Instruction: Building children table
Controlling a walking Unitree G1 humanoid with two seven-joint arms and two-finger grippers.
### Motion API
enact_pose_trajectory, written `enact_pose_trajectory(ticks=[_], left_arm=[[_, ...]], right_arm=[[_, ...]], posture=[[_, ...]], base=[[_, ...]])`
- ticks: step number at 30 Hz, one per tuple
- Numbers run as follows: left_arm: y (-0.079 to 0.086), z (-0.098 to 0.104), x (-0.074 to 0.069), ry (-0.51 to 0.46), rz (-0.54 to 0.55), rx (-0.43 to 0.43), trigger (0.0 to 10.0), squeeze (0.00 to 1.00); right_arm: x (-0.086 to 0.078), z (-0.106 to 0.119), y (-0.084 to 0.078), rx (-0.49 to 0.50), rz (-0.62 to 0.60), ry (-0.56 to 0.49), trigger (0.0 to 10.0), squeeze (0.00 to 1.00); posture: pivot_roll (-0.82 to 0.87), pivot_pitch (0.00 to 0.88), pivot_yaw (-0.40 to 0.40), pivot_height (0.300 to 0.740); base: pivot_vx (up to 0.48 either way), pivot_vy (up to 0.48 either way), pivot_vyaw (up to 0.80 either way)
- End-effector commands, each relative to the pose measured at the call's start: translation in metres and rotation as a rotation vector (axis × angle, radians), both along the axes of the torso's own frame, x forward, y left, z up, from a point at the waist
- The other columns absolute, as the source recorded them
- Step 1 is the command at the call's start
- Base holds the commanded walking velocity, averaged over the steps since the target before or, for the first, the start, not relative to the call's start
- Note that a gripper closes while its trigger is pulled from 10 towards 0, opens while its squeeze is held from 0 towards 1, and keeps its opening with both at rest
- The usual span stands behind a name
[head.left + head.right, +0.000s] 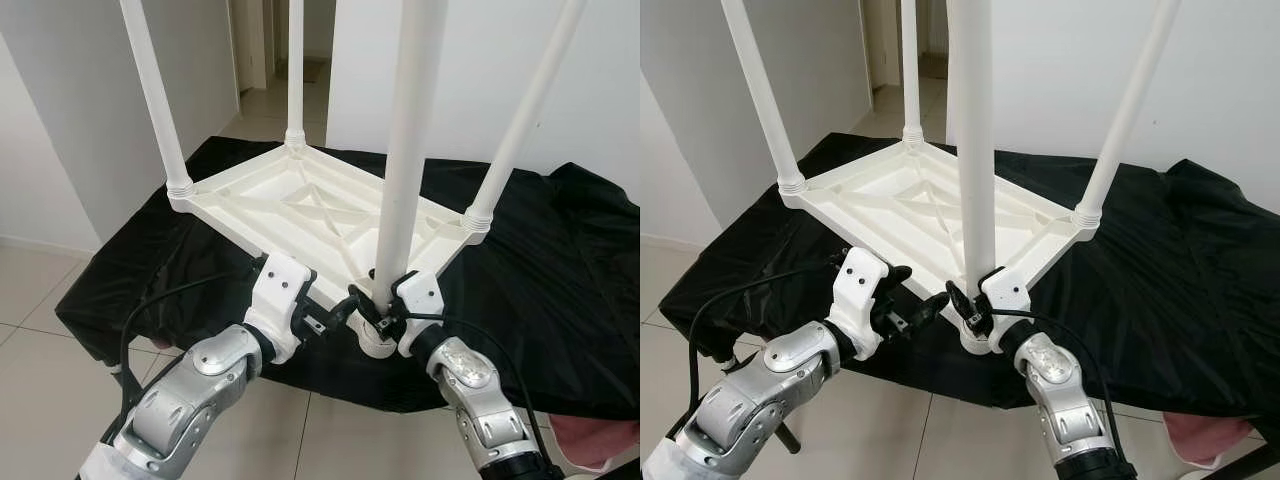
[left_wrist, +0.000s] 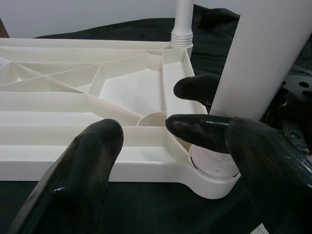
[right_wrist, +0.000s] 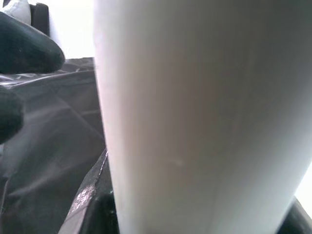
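Observation:
A white plastic children's table top (image 1: 300, 200) lies upside down on a black cloth (image 1: 560, 280). Its legs stand upright at the corners: far left (image 1: 155, 100), back (image 1: 295, 70), right (image 1: 525, 110). The near leg (image 1: 405, 150) stands in the near corner socket (image 1: 378, 342). My right gripper (image 1: 380, 308) is shut on this leg just above the socket; in the right wrist view the leg (image 3: 195, 122) is pressed close against the camera. My left gripper (image 1: 335, 315) hovers open beside the near rim, its black fingers (image 2: 73, 180) spread towards the socket (image 2: 214, 170).
The black cloth covers a low table whose near edge is just below my grippers. Beige tiled floor (image 1: 40, 300) surrounds it. White walls stand left and behind, with a hallway opening (image 1: 265, 50) at the back. Something pink (image 1: 590, 440) lies at the lower right.

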State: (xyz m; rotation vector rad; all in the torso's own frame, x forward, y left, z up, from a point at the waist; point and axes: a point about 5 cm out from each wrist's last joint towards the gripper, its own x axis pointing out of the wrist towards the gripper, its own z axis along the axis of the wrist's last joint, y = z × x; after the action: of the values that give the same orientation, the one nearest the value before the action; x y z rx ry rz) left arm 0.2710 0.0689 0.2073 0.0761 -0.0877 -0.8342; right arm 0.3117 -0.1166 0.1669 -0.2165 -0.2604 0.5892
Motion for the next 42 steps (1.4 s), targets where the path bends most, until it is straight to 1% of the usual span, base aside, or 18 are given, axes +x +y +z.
enact_pose_trajectory(ticks=[1,7,13,15,17,19,23,26,30,32,33,34,35,36,38,39,40,42], left_arm=[[-0.008,0.000,-0.010,-0.007,-0.180,0.022,10.0,0.00],[-0.010,0.002,-0.010,-0.013,-0.182,0.025,10.0,0.00],[-0.008,0.002,-0.010,-0.016,-0.179,0.027,10.0,0.00],[-0.008,0.002,-0.010,-0.016,-0.179,0.027,10.0,0.00],[-0.008,0.003,-0.010,-0.017,-0.178,0.028,10.0,0.00],[-0.008,0.003,-0.010,-0.020,-0.176,0.029,10.0,0.00],[-0.008,0.003,-0.010,-0.021,-0.175,0.029,10.0,0.00],[-0.008,0.003,-0.010,-0.023,-0.178,0.031,10.0,0.00],[-0.008,0.003,-0.010,-0.024,-0.178,0.032,10.0,0.00],[-0.008,0.004,-0.009,-0.028,-0.178,0.033,10.0,0.00],[-0.008,0.004,-0.009,-0.028,-0.178,0.033,10.0,0.00],[-0.008,0.004,-0.009,-0.029,-0.177,0.032,10.0,0.00],[-0.008,0.004,-0.009,-0.029,-0.177,0.032,10.0,0.00],[-0.008,0.005,-0.010,-0.031,-0.177,0.030,10.0,0.00],[-0.008,0.005,-0.010,-0.031,-0.177,0.030,10.0,0.00],[-0.009,0.005,-0.010,-0.032,-0.177,0.029,10.0,0.00],[-0.009,0.005,-0.010,-0.032,-0.177,0.029,10.0,0.00],[-0.009,0.005,-0.010,-0.032,-0.176,0.029,10.0,0.00]], right_arm=[[-0.003,-0.026,0.005,-0.016,0.018,0.117,10.0,0.00],[-0.003,-0.032,0.012,0.010,0.018,0.157,10.0,0.00],[-0.001,-0.041,0.011,0.036,-0.021,0.221,10.0,0.00],[-0.001,-0.041,0.011,0.036,-0.021,0.221,10.0,0.00],[0.000,-0.044,0.009,0.056,-0.045,0.251,10.0,0.00],[0.003,-0.049,0.003,0.103,-0.105,0.308,10.0,0.00],[0.004,-0.050,0.001,0.120,-0.124,0.324,10.0,0.00],[0.006,-0.053,-0.005,0.147,-0.184,0.345,10.0,0.00],[0.006,-0.053,-0.007,0.156,-0.203,0.350,10.0,0.00],[0.007,-0.055,-0.011,0.177,-0.258,0.358,10.0,0.00],[0.007,-0.055,-0.011,0.177,-0.258,0.358,10.0,0.00],[0.009,-0.054,-0.016,0.183,-0.304,0.350,10.0,0.00],[0.009,-0.054,-0.016,0.183,-0.304,0.350,10.0,0.00],[0.011,-0.052,-0.021,0.193,-0.360,0.328,10.0,0.00],[0.011,-0.052,-0.021,0.193,-0.360,0.328,10.0,0.00],[0.013,-0.050,-0.025,0.198,-0.404,0.308,10.0,0.00],[0.013,-0.050,-0.025,0.198,-0.404,0.308,10.0,0.00],[0.014,-0.045,-0.034,0.198,-0.490,0.263,10.0,0.00]], posture=[[0.03,0.137,0.019,0.740],[0.03,0.137,0.021,0.740],[0.04,0.137,0.021,0.740],[0.04,0.137,0.021,0.740],[0.04,0.137,0.021,0.740],[0.04,0.136,0.020,0.740],[0.04,0.136,0.020,0.740],[0.04,0.139,0.022,0.740],[0.04,0.139,0.022,0.740],[0.04,0.137,0.021,0.740],[0.04,0.137,0.021,0.740],[0.04,0.136,0.020,0.740],[0.04,0.136,0.020,0.740],[0.04,0.137,0.019,0.740],[0.04,0.137,0.019,0.740],[0.04,0.136,0.018,0.740],[0.04,0.136,0.018,0.740],[0.04,0.137,0.017,0.740]], base=[[0.000,0.000,0.00],[0.000,0.000,0.00],[0.000,0.000,0.00],[0.000,0.000,0.00],[0.000,0.000,0.00],[0.000,0.000,0.00],[0.000,0.000,0.00],[0.000,0.000,0.00],[0.000,0.000,0.00],[0.000,0.000,0.00],[0.000,0.000,0.00],[0.000,0.000,0.00],[0.000,0.000,0.00],[0.000,0.000,0.00],[0.000,0.000,0.00],[0.000,0.000,0.00],[0.000,0.000,0.00],[0.000,0.000,0.00]])
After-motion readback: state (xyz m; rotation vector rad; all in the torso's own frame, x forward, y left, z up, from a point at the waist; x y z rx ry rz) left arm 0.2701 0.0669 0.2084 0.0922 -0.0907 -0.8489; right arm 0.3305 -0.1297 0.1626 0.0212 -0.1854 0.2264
